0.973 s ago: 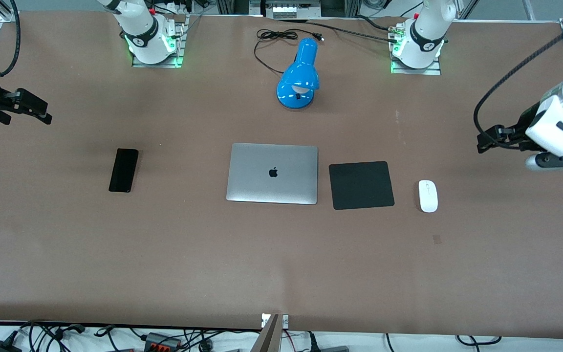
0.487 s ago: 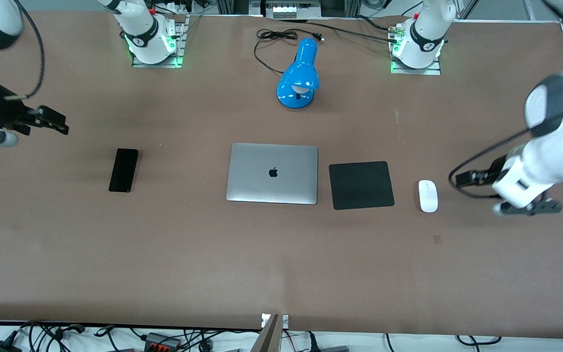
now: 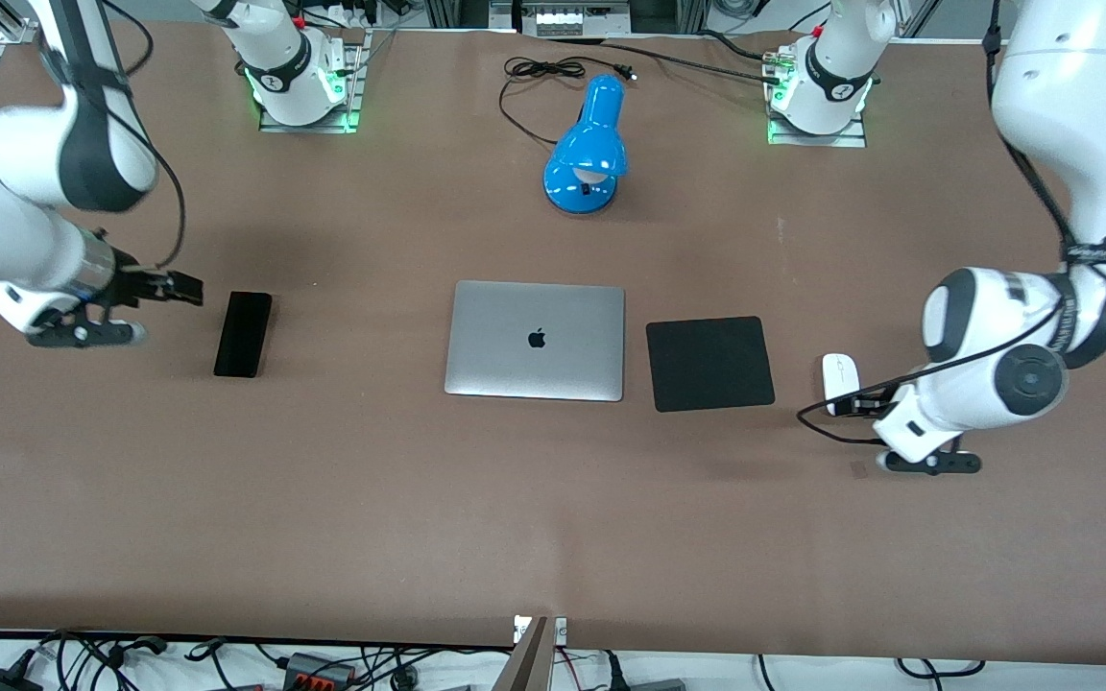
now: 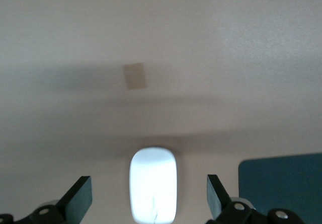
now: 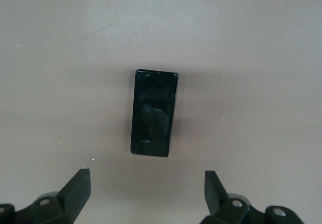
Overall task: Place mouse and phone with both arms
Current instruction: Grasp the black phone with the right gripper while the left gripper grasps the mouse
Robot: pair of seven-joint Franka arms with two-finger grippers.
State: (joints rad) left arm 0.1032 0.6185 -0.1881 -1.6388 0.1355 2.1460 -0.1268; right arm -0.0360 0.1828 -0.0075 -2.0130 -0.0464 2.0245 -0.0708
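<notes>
While both arms reached out over the bench, you had each gripper spread wide and holding nothing. Your left gripper hung low over the mouse, at the edge of it nearer the front camera; in the left wrist view the white mouse sat between the two dark fingers without touching either. In the front view the left gripper partly covered the mouse's nearer end. The mouse lay flat on the bench just beside the black mouse pad, toward the left arm's end of the bench, with a small gap between them. A corner of that pad showed in the left wrist view.

Your right gripper hovered just beside the phone, toward the right arm's end of the bench. The right wrist view showed the right gripper with its fingers well apart and the phone lying flat ahead of them, untouched.

You had the closed silver laptop between phone and pad, and the blue desk lamp farther from the front camera than the laptop.
</notes>
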